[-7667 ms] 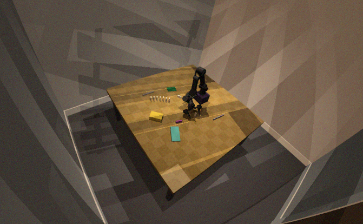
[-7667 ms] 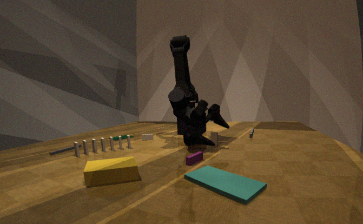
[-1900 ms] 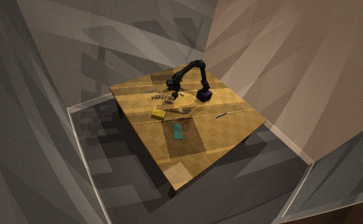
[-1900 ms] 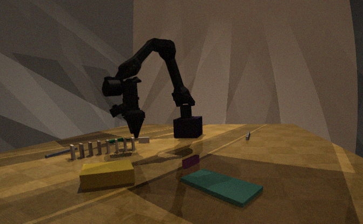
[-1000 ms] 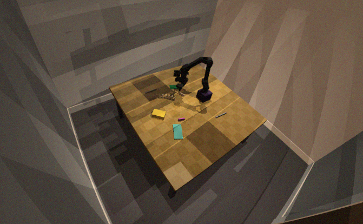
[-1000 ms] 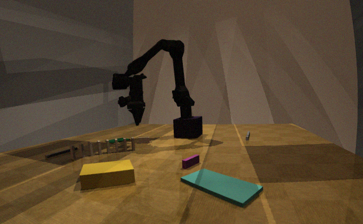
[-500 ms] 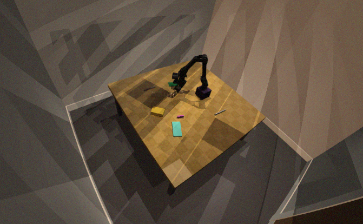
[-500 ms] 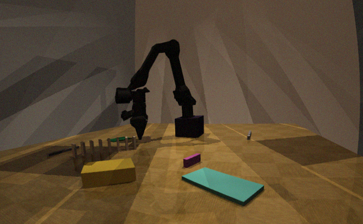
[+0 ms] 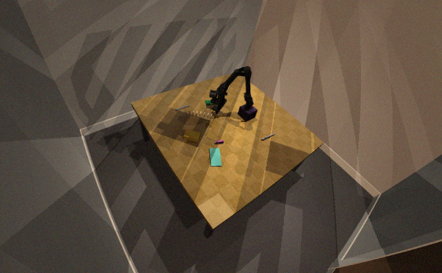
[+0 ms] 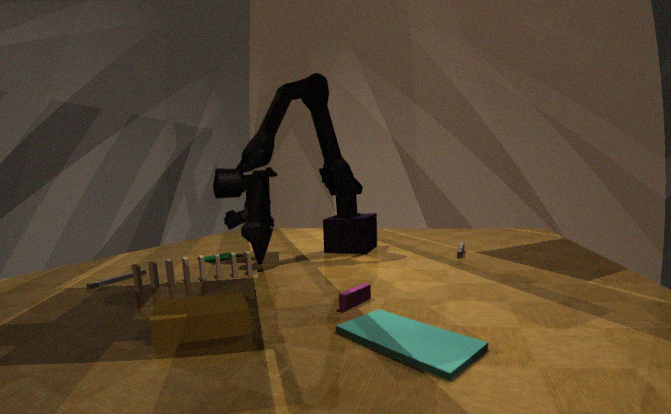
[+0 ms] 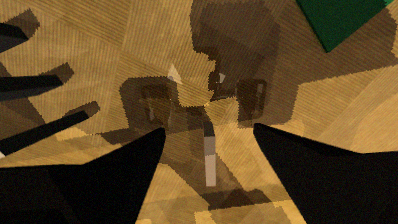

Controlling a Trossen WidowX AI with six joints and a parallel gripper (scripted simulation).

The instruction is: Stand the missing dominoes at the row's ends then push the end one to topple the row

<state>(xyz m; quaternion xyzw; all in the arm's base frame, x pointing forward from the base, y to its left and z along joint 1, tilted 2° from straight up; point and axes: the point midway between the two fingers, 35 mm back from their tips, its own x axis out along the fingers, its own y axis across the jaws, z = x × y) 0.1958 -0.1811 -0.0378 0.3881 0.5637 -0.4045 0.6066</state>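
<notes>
A row of several pale dominoes (image 9: 201,114) (image 10: 193,267) stands on the wooden table (image 9: 249,176) (image 10: 533,319). My gripper (image 9: 216,110) (image 10: 259,262) (image 11: 208,130) points straight down, low over the table at the row's right end. Its fingers are open and straddle a pale domino (image 11: 210,160) (image 10: 271,255) that lies flat on the table. The fingers do not touch it. In the wrist view the nearest standing dominoes (image 11: 45,130) show as dark bars at the left edge, close to the left finger.
A green block (image 9: 208,101) (image 10: 221,256) (image 11: 340,17) lies just behind the row. A yellow block (image 9: 192,135) (image 10: 201,319), a small purple block (image 9: 219,141) (image 10: 354,296) and a teal slab (image 9: 215,156) (image 10: 412,342) lie in front. A grey rod (image 9: 182,107) (image 10: 113,280) lies at the row's left end, and a small grey piece (image 9: 268,136) (image 10: 460,250) far right.
</notes>
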